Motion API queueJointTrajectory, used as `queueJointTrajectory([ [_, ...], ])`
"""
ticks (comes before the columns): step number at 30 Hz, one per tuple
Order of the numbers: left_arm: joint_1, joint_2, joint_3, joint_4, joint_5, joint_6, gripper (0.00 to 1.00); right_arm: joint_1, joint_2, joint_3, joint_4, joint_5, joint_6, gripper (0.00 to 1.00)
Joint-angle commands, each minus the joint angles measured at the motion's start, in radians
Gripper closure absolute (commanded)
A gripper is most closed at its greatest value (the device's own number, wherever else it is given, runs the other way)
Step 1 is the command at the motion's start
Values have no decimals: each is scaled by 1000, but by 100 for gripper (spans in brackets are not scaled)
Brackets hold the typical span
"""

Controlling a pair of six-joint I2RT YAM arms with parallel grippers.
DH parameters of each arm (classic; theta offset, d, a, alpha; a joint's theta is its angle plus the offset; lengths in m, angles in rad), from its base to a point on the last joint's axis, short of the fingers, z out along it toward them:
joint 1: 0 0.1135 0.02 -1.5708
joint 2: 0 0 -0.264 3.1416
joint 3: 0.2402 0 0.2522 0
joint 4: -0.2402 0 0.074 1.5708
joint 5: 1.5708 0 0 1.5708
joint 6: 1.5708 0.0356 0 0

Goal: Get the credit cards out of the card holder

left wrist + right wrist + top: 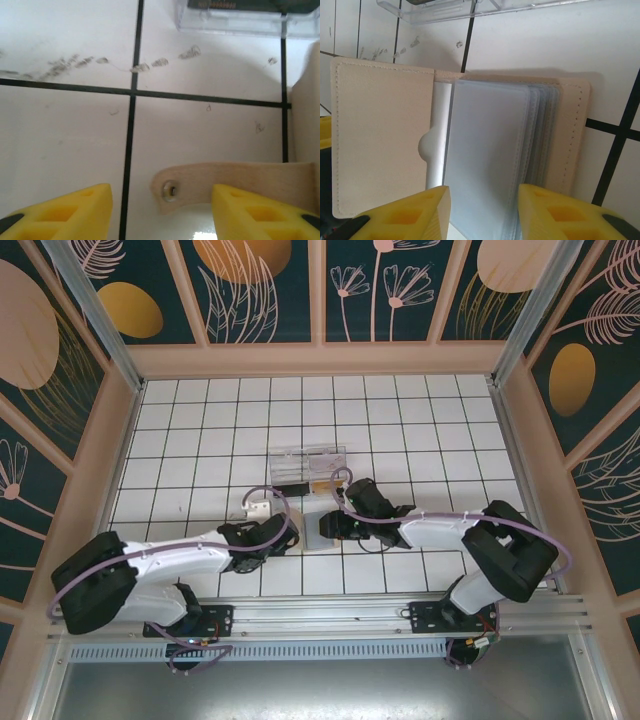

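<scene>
Shows the card holder [385, 135] spread open on the tiled table [200, 410] near a clear box [305, 465], a pale credit card [440, 115] seemingly tucked in its tan pocket beside clear sleeves [490, 160]. Finds both released: right gripper [484, 202] wide over the sleeves, left gripper [161, 202] wide beside the snap strap [235, 180]. Risks pinching a slippery sleeve instead of the card, or dragging the unpinned holder along.
</scene>
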Motion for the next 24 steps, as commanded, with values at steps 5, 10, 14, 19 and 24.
queueJointTrajectory([
  [5, 4, -145, 66, -36, -5, 48, 61, 13, 29, 24, 24, -1, -11, 58],
  [10, 4, -165, 105, 0, 22, 79, 65, 16, 25, 28, 14, 6, -12, 58],
  [14, 4, -189, 134, -7, 14, 94, 63, 16, 24, 29, 11, 8, -14, 58],
  [19, 4, -206, 99, 200, 156, 141, 67, 16, 31, 35, 13, 5, -15, 58],
  [24, 4, -82, 139, 204, 172, 163, 75, 16, 30, 37, 9, 8, -15, 58],
])
